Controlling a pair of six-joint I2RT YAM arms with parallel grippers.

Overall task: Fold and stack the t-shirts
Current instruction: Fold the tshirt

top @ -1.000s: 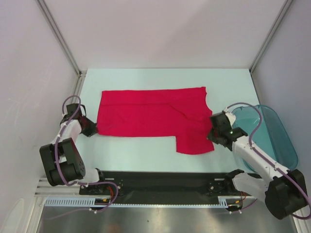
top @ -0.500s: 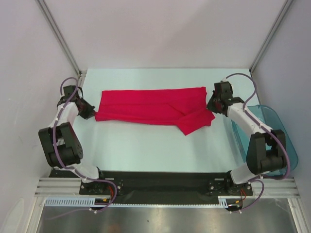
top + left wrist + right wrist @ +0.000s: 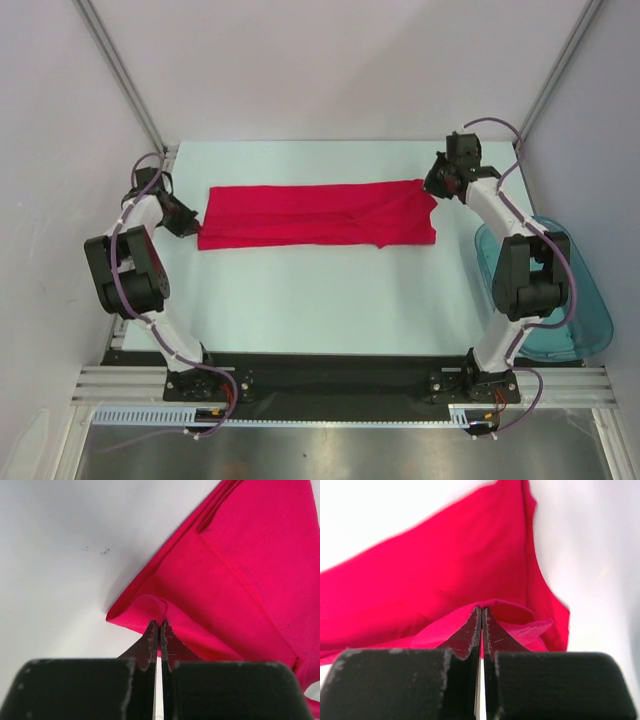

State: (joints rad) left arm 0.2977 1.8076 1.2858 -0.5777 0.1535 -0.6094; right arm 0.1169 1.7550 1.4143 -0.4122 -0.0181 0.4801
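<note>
Two pincers, both clenched on cloth: your left pincer (image 3: pixel 159 625) has its jaws shut on a doubled corner of the red t-shirt (image 3: pixel 310 215). Your right pincer (image 3: pixel 481 611) is pinched on a rolled-up edge at the opposite end.

Between them the shirt forms one long, narrow band, its held upper layer lifted off the surface. Its long axis runs straight from one pincer to the other. From the left pincer all of the cloth stretches away to that pincer's right. From the right pincer it stretches away to the left, and a loose flap lies just on the near side of that pincer. The left grip sits toward the near corner of its end and the right grip at the far corner of its own, so the two holds are slightly diagonal across the band.

You look to be finishing a lengthwise fold, with the crosswise fold not yet done. That next fold turns on a line across the long axis, because one end has to travel along it to meet the other. Neither arm is nearer, as each already holds its own end, so either could carry.

The teal bin (image 3: pixel 575 300) sits to the near side of the right pincer, well apart from the shirt.
</note>
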